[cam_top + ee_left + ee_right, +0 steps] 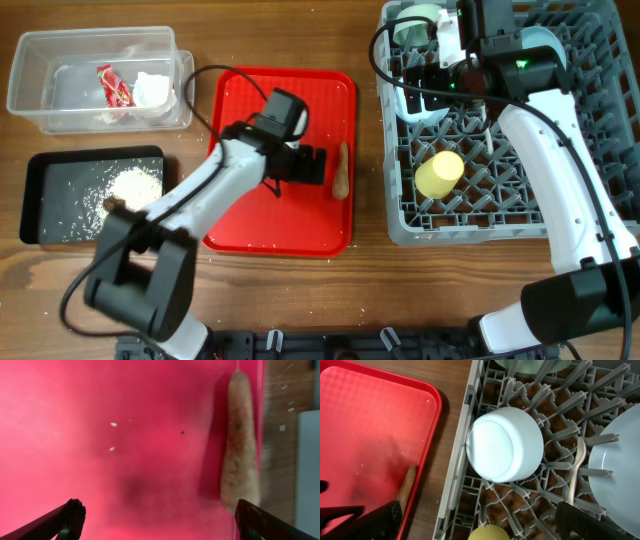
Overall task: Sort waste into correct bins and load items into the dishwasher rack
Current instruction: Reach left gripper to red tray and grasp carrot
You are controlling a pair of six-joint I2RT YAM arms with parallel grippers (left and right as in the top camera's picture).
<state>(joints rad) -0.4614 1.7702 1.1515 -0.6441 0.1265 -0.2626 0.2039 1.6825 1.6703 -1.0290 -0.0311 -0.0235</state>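
Observation:
The brown stick (341, 170) lies at the right edge of the red serving tray (285, 215). My left gripper (318, 167) is open and empty just left of it; in the left wrist view the stick (240, 445) reaches down to the right fingertip of the gripper (160, 520). My right gripper (428, 85) is open and empty over the grey rack (590, 190). The rack holds the pale blue bowl (505, 444) upside down, the plate (620, 470), the white spoon (576, 467), the yellow cup (439, 173) and the mint bowl (415, 15). The right gripper (480, 522) shows open in its wrist view.
The clear tub (40, 70) at the far left holds the red wrapper (113, 85) and the white tissue (152, 90). The black tray (40, 200) below it holds rice (135, 185) and a small brown lump (112, 205). A few rice grains (113, 424) lie on the red tray.

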